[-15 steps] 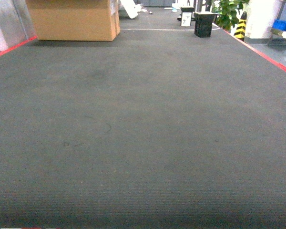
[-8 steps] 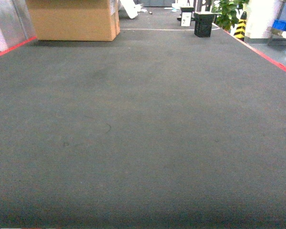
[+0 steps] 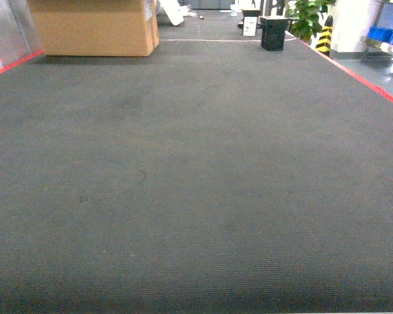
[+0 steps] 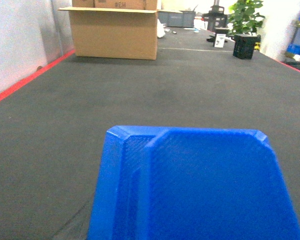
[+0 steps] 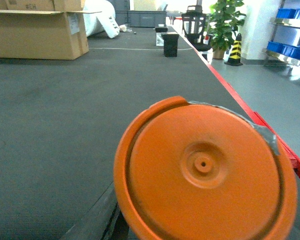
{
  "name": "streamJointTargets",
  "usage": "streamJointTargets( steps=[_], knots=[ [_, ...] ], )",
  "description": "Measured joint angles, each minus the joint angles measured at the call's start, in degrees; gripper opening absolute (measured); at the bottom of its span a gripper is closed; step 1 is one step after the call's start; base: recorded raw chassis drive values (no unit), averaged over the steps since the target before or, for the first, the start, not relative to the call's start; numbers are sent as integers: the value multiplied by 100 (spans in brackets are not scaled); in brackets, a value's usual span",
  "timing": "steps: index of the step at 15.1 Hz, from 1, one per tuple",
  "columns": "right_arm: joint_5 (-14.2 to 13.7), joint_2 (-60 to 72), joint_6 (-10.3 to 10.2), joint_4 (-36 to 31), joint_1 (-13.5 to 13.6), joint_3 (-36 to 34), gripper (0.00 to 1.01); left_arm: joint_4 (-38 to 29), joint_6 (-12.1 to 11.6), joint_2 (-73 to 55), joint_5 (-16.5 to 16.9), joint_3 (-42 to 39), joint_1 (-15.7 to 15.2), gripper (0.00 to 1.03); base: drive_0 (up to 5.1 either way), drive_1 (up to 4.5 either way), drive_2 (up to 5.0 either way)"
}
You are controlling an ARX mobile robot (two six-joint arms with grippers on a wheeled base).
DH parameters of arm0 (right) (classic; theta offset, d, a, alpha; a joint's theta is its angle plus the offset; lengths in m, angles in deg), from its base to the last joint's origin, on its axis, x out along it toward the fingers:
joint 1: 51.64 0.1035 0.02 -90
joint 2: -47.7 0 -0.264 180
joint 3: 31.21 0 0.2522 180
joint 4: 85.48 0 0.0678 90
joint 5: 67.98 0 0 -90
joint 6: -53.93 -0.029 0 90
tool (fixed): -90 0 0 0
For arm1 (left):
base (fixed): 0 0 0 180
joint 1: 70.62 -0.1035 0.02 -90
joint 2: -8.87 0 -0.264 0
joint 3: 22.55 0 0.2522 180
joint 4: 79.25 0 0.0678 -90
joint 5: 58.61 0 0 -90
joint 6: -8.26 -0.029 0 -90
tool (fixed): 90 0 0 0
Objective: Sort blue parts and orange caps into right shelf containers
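Floor (image 3: 196, 196): dark grey carpet, matt, finely ribbed weave.
Blue part (image 4: 200, 185): moulded plastic, smooth with a faint sheen, fine cross-hatch texture on its faces.
Orange cap (image 5: 205, 170): plastic, smooth, semi-gloss, with moulded concentric rings and a raised rim.
Box (image 3: 92, 26): brown corrugated cardboard, matt.
Blue crates (image 5: 285, 47): glossy plastic, on a metal shelf (image 5: 290, 22).

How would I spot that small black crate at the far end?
Follow the grey carpet to its far edge. Right of the big cardboard box, before the potted plant, stands the black crate: dark, open-topped, unlike the white sign beside it.
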Motion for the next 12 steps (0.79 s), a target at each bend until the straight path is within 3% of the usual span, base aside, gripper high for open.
streamJointTargets(
  steps=[12],
  knots=[
    [-2,0,0,4,0,0,44,0,0,0,4,0,2,43,-160,-160,-160]
  ],
)
